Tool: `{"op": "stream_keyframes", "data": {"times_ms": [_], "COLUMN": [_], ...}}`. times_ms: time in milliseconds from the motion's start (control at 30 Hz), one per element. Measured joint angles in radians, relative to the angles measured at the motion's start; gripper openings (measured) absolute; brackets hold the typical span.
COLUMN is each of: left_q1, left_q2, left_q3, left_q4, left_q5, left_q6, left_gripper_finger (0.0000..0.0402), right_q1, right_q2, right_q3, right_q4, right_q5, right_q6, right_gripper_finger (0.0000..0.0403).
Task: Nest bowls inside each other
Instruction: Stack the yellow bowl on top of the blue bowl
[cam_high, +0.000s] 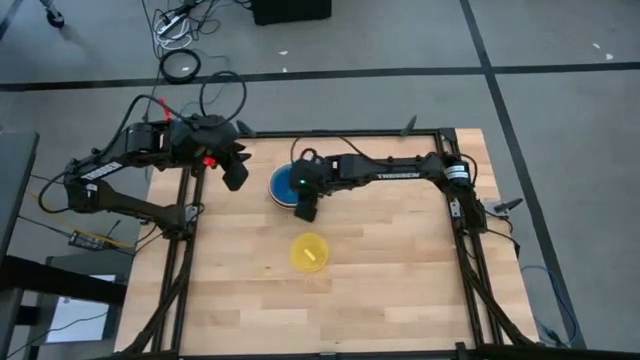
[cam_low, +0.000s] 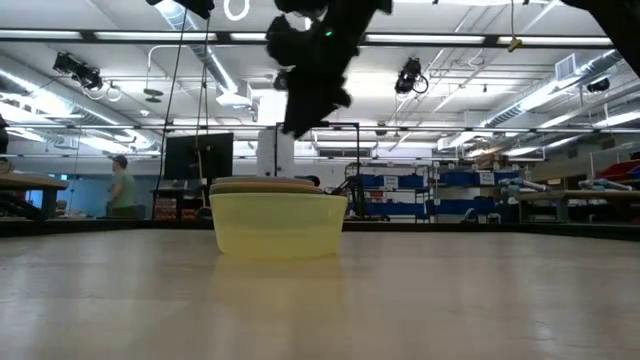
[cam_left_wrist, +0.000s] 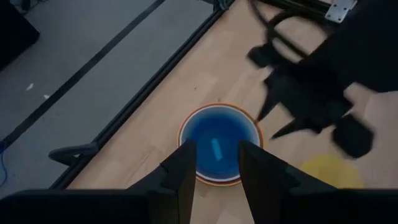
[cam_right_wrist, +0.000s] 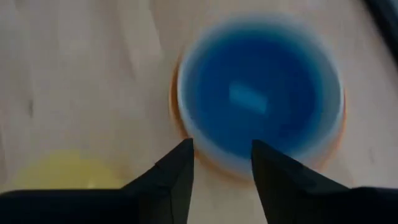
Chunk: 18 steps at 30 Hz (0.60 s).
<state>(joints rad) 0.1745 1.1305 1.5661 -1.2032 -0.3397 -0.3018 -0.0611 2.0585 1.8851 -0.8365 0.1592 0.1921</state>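
A blue bowl sits nested in a white bowl, which sits in an orange bowl; the stack stands on the table's far middle. A yellow bowl stands alone nearer the front, on its base. My right gripper moves part open well above the stack's near rim, its fingers apart with nothing between them. My left gripper waits open at the far left, raised, and looks down toward the stack.
A black frame rail borders the wooden table on its right, another on its left. Bare wood lies around the yellow bowl. Beyond the table there is a room with shelves and a person far off.
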Motion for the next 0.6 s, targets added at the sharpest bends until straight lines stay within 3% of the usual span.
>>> {"op": "stream_keyframes", "data": {"times_ms": [200, 400, 600], "left_q1": [0.0, 0.0, -0.014], "left_q2": [0.0, 0.001, 0.001], "left_q3": [0.0, 0.0, 0.0], "left_q4": [-0.036, -0.031, -0.031], "left_q5": [0.003, 0.003, 0.003], "left_q6": [-0.018, -0.018, -0.017], "left_gripper_finger": [0.0127, 0.0127, 0.0127], "right_q1": [0.107, 0.184, 0.185], "right_q2": [-0.036, -0.036, -0.036], "right_q3": [-0.042, -0.103, -0.171], "right_q4": [-0.233, -0.124, -0.028], "right_q5": [-0.027, -0.111, -0.061], "right_q6": [0.087, 0.193, 0.245], "right_gripper_finger": [0.016, 0.0161, 0.0161]}}
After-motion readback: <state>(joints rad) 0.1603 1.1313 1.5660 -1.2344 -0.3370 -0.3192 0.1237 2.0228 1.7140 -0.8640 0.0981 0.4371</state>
